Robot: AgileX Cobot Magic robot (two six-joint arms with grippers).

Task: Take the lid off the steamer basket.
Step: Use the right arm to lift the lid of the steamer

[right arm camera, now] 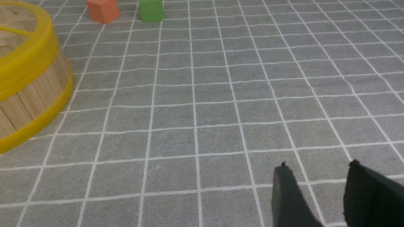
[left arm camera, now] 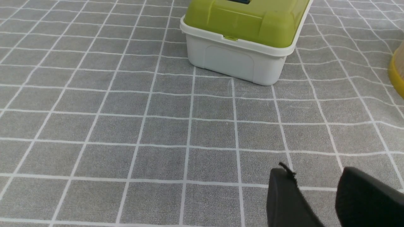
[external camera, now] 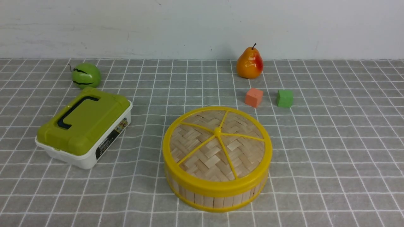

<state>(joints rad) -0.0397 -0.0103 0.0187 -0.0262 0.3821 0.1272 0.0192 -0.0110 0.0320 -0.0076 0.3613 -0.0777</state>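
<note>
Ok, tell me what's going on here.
Nothing is being handled yet. The lid sits on the basket in the middle of the checked cloth. Both arms are held back over bare cloth, open and empty: the left gripper faces the green-topped box, and the right gripper is off to the basket's side, apart from it. Neither touches the lid.

We find the lid (external camera: 217, 142) on the steamer basket (external camera: 217, 197), front centre. The box (external camera: 83, 129) lies left of it, the round fruit (external camera: 86, 75) behind the box. Behind the basket, rightward, sit the left cube (external camera: 253, 97) and the right cube (external camera: 284, 98), with the pear (external camera: 249, 63) behind them.
</note>
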